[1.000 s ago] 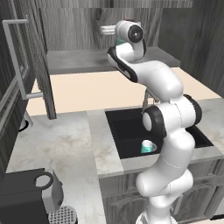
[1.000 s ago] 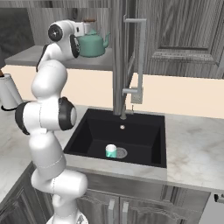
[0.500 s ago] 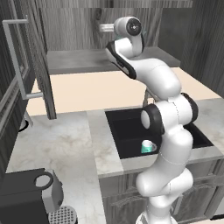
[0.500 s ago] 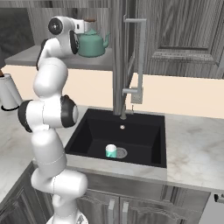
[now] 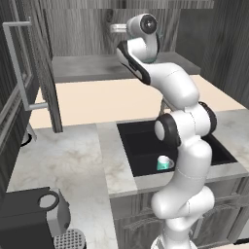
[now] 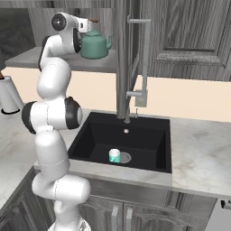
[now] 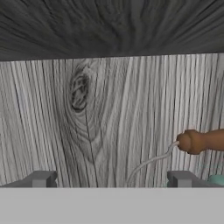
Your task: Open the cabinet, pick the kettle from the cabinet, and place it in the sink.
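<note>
The cabinet [image 5: 41, 73] stands open, its left door swung out with the pale bar handle [image 5: 18, 63]. On its shelf sits a teal kettle [image 6: 94, 46] with a brown grip on a wire handle [image 7: 201, 141]. My gripper [image 6: 85, 25] is raised into the cabinet at the height of the kettle's handle, just left of it and not touching. In the hand view both fingertips [image 7: 41, 178] stand wide apart with the kettle's wire handle showing between them, and the kettle's grip lies to the right of the gripper [image 7: 111, 179]. The black sink [image 6: 149, 158] lies below.
A small teal cup [image 6: 115, 155] stands in the sink by the drain. The other open door's edge [image 6: 121, 58] hangs above the sink's back rim. A white jug [image 6: 9, 94] sits on the left counter and a dark coffee machine [image 5: 34, 214] at the near left.
The hand has risen a little and moved closer to the kettle's handle. The jaws have stayed wide apart and the kettle has not moved.
</note>
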You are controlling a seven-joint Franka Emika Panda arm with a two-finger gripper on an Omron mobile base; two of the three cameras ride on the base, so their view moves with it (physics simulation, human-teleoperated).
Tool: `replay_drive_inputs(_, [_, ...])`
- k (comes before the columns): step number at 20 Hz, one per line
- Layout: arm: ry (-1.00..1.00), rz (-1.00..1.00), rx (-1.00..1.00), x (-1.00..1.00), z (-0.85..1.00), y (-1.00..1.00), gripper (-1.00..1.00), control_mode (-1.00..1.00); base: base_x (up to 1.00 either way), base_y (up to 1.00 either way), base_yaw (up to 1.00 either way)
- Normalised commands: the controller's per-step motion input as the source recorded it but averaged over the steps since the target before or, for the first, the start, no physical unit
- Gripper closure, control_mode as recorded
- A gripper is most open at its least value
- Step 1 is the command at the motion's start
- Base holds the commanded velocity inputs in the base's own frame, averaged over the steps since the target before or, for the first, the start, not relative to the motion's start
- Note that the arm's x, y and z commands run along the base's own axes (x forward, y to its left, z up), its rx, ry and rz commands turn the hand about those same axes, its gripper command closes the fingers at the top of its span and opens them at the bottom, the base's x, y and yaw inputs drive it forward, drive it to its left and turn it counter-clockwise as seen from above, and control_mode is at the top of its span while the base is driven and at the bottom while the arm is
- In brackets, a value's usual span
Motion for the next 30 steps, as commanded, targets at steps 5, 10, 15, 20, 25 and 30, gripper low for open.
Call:
replay_drive_inputs(5, [0.02, 0.02, 0.03, 0.11, 0.02, -0.01, -1.00, -1.00, 0.00, 0.00, 0.00])
replay_drive_inputs(10, [0.00, 0.04, 0.02, 0.08, 0.00, 0.00, -1.00, -1.00, 0.00, 0.00, 0.00])
replay_drive_inputs(15, [0.00, 0.04, 0.02, 0.03, 0.00, 0.00, -1.00, -1.00, 0.00, 0.00, 0.00])
replay_drive_inputs(20, [0.00, 0.03, 0.02, 0.01, 0.00, 0.00, -1.00, -1.00, 0.00, 0.00, 0.00])
replay_drive_inputs(25, [0.00, 0.01, 0.01, 0.00, 0.00, 0.00, -1.00, -1.00, 0.00, 0.00, 0.00])
replay_drive_inputs(30, [0.00, 0.00, 0.00, 0.00, 0.00, 0.00, 1.00, -1.00, 0.00, 0.00, 0.00])
